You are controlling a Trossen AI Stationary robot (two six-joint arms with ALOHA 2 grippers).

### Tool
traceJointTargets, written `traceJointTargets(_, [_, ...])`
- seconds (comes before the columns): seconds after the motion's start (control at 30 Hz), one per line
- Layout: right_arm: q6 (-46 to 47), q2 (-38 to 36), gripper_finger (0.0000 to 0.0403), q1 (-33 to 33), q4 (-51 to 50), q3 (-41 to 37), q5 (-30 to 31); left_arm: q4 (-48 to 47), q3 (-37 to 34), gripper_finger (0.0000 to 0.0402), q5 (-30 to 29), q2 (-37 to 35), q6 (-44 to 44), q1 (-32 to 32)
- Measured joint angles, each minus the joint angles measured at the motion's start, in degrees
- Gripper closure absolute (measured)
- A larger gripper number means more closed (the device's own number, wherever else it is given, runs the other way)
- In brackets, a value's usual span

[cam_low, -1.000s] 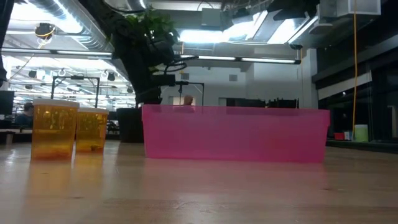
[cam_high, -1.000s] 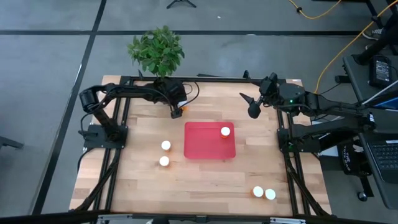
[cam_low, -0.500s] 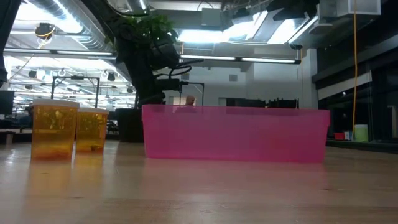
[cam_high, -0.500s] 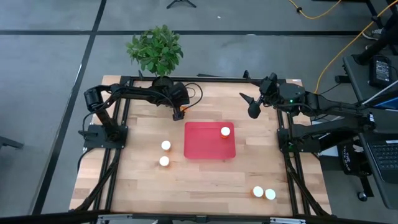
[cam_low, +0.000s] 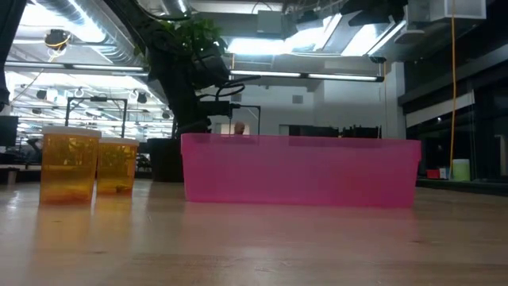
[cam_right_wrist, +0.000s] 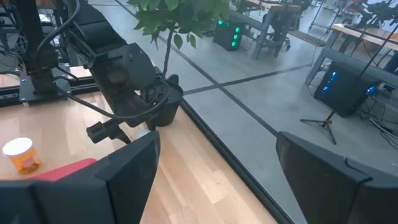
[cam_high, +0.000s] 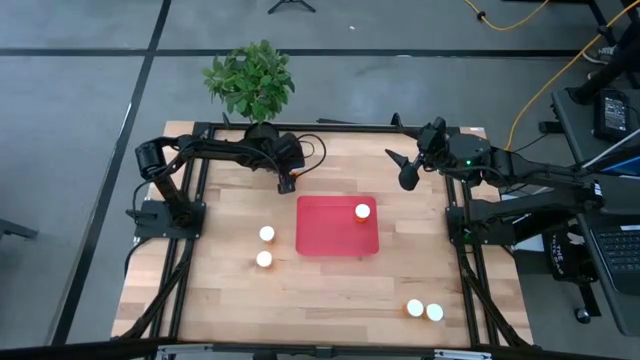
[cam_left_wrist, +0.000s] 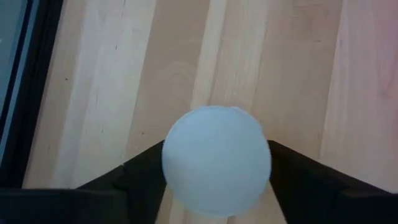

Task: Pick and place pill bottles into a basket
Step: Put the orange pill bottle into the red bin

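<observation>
Two pill bottles (cam_high: pixel 266 246) stand on the bench (cam_high: pixel 330 290) left of the basket (cam_high: pixel 337 226). The left gripper (cam_high: pixel 287 183) is closing its jaws around one bottle (cam_left_wrist: pixel 216 160) near the basket's far-left corner. One bottle (cam_high: pixel 362 211) stands inside the basket. The right gripper (cam_high: pixel 403 168), jaws open, hangs beyond the basket's far-right corner. Two bottles (cam_high: pixel 424 310) stand to the basket's near right.

Red basket (cam_high: pixel 330 232) holds one white-capped orange bottle (cam_high: pixel 363 212); five bottles (cam_high: pixel 267 234) stand outside

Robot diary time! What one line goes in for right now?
left gripper: closing on pill bottle, near basket | right gripper: open, waiting | in basket: one bottle
</observation>
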Motion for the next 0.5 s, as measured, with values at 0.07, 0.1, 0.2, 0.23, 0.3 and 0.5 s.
traceJointTargets(0.07, [0.0,0.0,0.0080,0.0,0.0,0.0,0.0,-0.1,0.0,0.0175,0.0,0.0,0.0,-0.3])
traceJointTargets(0.1, [-0.1,0.0,0.0080,0.0,0.0,0.0,0.0,-0.4,0.1,0.0182,-0.1,0.0,0.0,-0.4])
traceJointTargets(0.2, [0.0,0.0,0.0080,0.0,0.0,0.0,0.0,-3.5,2.0,0.0198,-0.7,0.0,0.3,-1.2])
traceJointTargets(0.23, [0.0,0.0,0.0080,0.0,0.0,0.0,0.0,-4.3,3.0,0.0201,-1.3,0.0,0.9,-1.6])
traceJointTargets(0.3, [0.0,0.0,0.0080,0.0,0.0,0.0,0.0,-6.0,5.3,0.0204,-2.6,0.0,2.0,-2.5])
traceJointTargets(0.5, [0.1,0.0,0.0080,0.0,0.0,0.0,0.0,-12.2,16.2,0.0199,-2.2,-0.1,2.9,-5.5])
